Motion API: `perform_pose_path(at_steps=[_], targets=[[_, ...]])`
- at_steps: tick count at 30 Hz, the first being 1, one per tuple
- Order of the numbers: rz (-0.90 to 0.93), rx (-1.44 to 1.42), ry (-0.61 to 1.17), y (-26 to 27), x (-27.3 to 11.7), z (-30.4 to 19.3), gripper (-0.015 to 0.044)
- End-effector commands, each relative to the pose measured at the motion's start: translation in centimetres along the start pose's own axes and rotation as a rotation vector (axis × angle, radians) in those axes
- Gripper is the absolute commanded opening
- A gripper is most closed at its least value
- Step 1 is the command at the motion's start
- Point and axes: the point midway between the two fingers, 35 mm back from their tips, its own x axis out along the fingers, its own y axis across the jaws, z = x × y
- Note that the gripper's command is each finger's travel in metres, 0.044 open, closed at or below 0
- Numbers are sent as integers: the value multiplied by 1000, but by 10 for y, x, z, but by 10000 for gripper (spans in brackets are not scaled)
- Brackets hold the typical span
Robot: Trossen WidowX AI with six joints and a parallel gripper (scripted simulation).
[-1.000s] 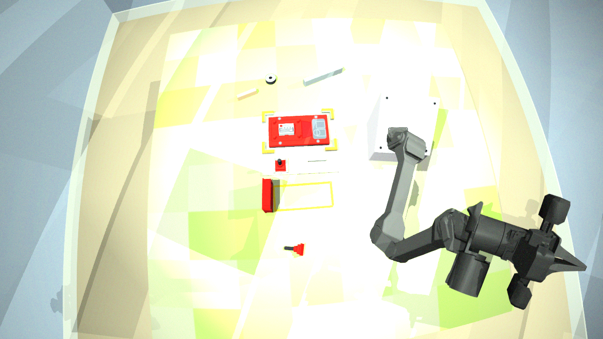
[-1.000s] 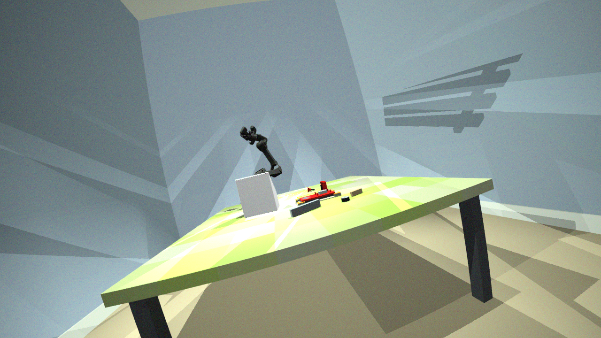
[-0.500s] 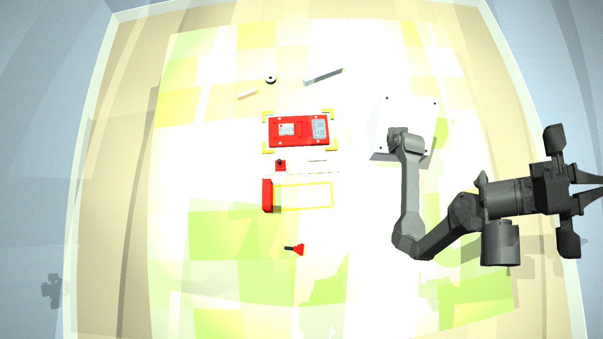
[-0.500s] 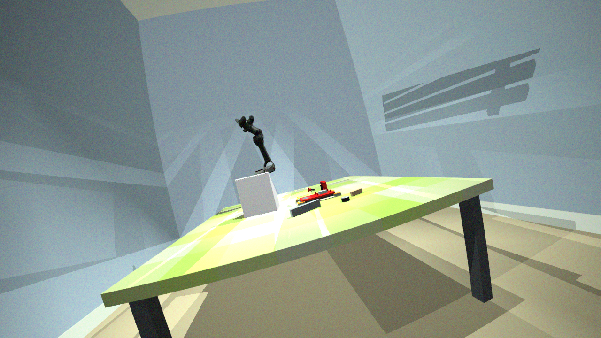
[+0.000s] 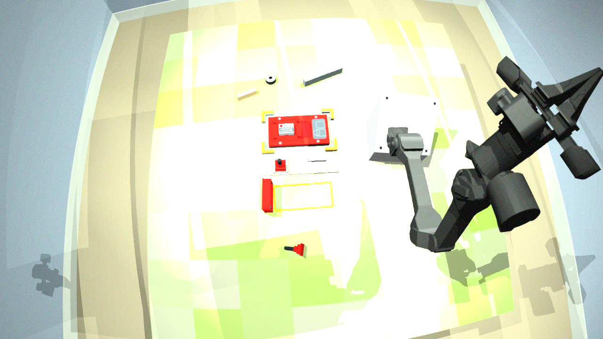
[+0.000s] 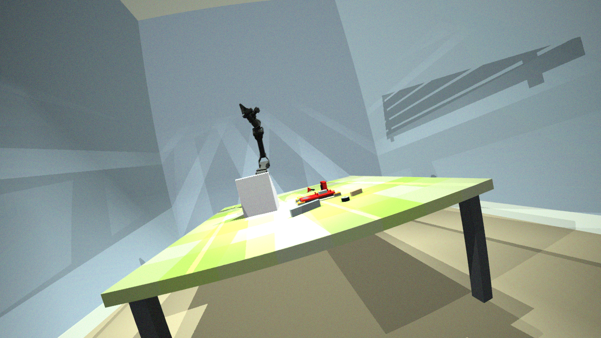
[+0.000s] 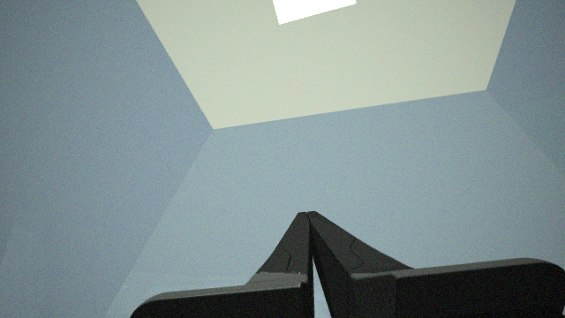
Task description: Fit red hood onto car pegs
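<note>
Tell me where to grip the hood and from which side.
The hood seems to stand on edge beside the yellow outline, showing only a long, narrow strip from above. Probably best to come straight down at mid-length, jaws across the thin width, one on each broad face. The gripper is shut and pointing upward, so it must open first.

Top view straight down over patchwork green table (image 5: 236, 274), exterior view low, distant, sharing it, wrist view aimed ceilingward.
</note>
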Motion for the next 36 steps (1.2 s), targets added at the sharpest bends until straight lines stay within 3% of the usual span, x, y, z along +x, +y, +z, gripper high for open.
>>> perform_pose_path(at_steps=[1, 16, 36], targets=[[97, -7, -72, 28, 5, 21, 0], [440, -53, -357, 126, -21, 107, 0], [853, -95, -676, 233, -117, 195, 0]])
